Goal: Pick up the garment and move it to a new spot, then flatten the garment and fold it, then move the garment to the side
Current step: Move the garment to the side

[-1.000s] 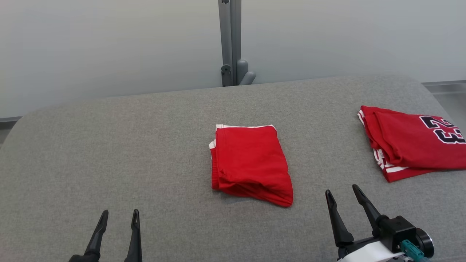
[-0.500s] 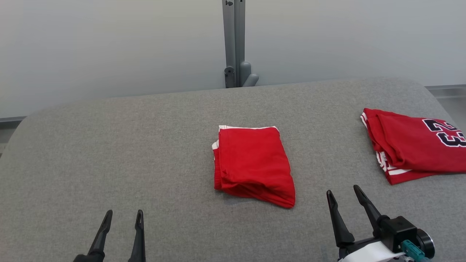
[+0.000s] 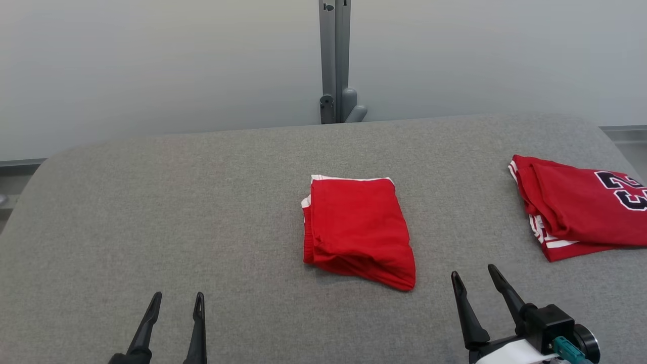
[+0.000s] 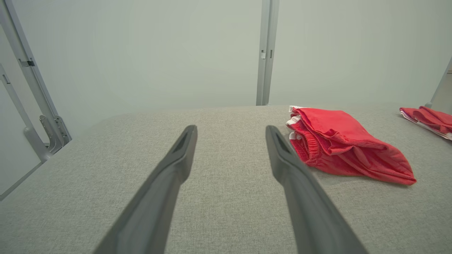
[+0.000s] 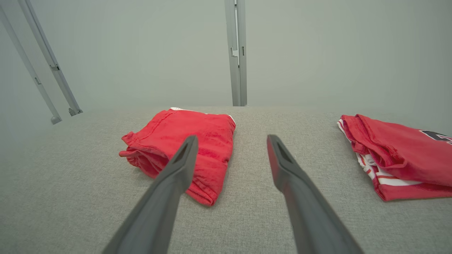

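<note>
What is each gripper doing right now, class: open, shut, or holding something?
Left gripper: jaws open, holding nothing.
Right gripper: jaws open, holding nothing.

In the head view the right edge cuts the jersey [image 3: 581, 212], taking the end of its number. The bottom edge cuts off the left gripper [image 3: 179, 294] below its fingers [image 3: 145, 328] and the right gripper [image 3: 474, 271] at the wrist. The post [image 3: 334, 60] runs out at the top, the table [image 3: 151, 202] at the bottom and both sides. In the right wrist view one of that gripper's fingers covers part of the garment [image 5: 215, 141] on its near side, and the jersey's number is a sliver at the right edge. In the left wrist view the jersey is small and cut by the right edge. The garment's folds hide its inner layers.
</note>
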You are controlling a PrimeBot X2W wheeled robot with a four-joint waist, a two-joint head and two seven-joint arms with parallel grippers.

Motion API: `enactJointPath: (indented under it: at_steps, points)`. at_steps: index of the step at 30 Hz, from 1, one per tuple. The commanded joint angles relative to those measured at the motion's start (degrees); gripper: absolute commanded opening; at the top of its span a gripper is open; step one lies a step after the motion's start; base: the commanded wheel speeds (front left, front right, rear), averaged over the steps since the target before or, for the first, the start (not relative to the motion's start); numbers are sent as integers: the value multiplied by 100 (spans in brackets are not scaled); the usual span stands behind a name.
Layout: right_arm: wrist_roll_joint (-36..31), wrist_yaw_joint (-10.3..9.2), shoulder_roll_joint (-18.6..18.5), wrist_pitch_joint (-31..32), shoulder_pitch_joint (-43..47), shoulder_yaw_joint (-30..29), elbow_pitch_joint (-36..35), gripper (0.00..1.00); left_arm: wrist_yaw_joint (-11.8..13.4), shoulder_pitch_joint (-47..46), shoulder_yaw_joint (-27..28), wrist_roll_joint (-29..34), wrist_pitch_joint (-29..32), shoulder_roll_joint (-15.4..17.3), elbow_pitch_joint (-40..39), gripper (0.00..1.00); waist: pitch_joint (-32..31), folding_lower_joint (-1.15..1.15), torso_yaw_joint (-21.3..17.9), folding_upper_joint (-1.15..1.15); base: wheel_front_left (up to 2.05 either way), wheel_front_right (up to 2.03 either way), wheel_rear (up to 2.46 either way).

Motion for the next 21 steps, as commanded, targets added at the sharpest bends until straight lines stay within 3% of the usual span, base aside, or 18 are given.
enactJointPath:
  at_steps: [1,8,21]
  points:
    - [37,-4,-9,-18,-40,19,39,100,25,82,12,46,-22,-2,12,100,13,0,11,0,0,0,0]
    - [177,-4,-8,-18,-535,340,546,100,4,38,1,58,-21,-3,-13,100,135,0,59,0,0,0,0]
    - [2012,-3,-8,-18,-2279,687,2631,100,-53,-244,-112,91,-22,76,-73,100,638,0,324,0,0,0,0]
